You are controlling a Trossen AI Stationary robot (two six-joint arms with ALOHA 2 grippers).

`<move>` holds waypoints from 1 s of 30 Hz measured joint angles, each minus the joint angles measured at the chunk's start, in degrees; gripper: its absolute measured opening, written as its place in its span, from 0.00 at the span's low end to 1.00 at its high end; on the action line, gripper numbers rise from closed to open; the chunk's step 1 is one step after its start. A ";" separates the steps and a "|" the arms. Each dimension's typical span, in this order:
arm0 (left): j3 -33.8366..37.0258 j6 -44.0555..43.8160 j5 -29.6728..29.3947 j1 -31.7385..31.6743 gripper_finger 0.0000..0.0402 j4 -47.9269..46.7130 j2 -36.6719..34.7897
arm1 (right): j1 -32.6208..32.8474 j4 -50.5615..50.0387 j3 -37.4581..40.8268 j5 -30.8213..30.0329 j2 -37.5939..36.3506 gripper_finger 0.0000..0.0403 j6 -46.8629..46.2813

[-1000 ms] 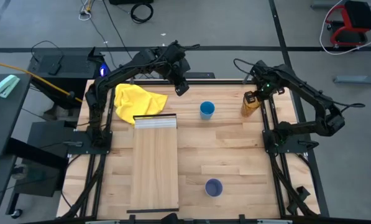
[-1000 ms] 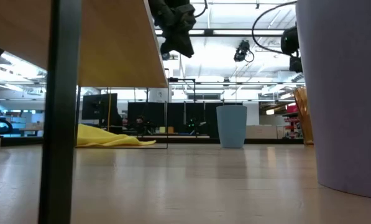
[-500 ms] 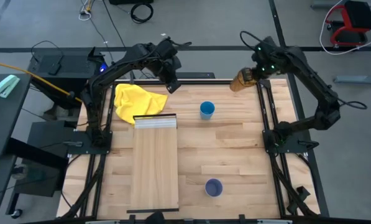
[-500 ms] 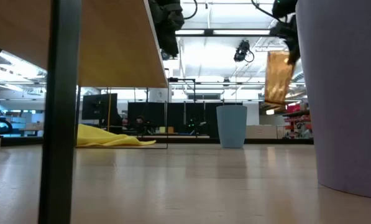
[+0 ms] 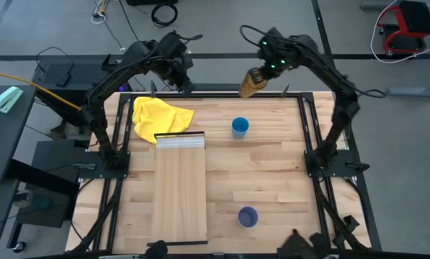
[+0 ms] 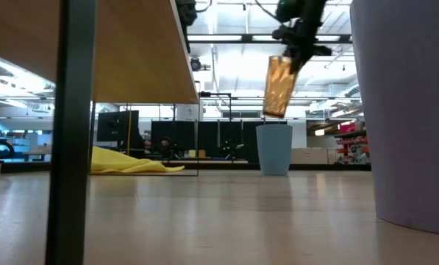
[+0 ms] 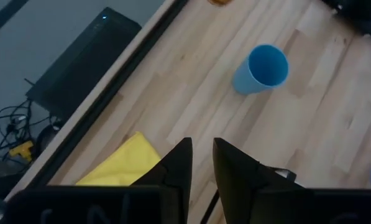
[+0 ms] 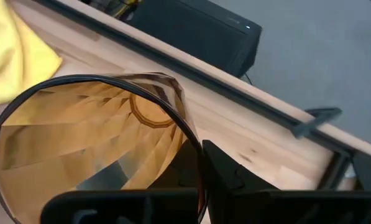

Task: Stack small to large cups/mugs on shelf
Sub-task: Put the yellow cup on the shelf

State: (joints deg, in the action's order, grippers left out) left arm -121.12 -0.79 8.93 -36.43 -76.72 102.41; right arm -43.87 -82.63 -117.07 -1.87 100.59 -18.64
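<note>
**Amber cup lifted and swung toward the desk's far edge**

Right end effector [image 5: 256,80] clamped on the amber cup [image 5: 252,83], one finger inside the rim per the right wrist view. A second ago the cup stood on the desk [image 5: 272,173] near the right rail; it has since been carried up and across, and now hangs tilted in the air above the far edge, near the bright blue cup [image 5: 239,127]. Lavender cup [image 5: 248,216] sits alone on the near side. Shelf [image 5: 180,191] bare, yellow cloth [image 5: 159,116] by its ridged end. Left end effector [image 5: 180,81] has drawn back, raised over the far edge, fingers nearly together, empty. Judgement: transport under way; nothing stacked yet.
</note>
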 joint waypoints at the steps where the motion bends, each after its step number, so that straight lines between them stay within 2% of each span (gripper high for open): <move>1: 0.00 -0.01 -0.12 -0.35 0.18 -0.20 -0.26 | 0.45 -0.58 -1.53 0.02 1.46 0.02 0.27; 9: 0.00 1.50 -5.77 -1.96 0.19 -7.07 -0.29 | 5.15 -1.01 -11.44 0.68 11.82 0.02 0.74; 14: 0.00 1.52 -5.97 -3.44 0.18 -8.91 -0.28 | 8.02 -0.49 -17.84 0.92 17.77 0.02 0.84; 23: 0.00 2.99 -5.89 -4.83 0.17 -10.06 -0.24 | 10.96 3.91 -17.91 2.78 23.88 0.02 0.43; 30: 0.00 3.03 -5.95 -5.61 0.19 -10.63 -0.19 | 12.47 2.52 -17.93 3.09 27.18 0.02 0.78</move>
State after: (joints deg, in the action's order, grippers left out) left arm -121.12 2.24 2.98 -42.04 -87.35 102.21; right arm -31.41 -80.11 -135.00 1.22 127.76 -17.87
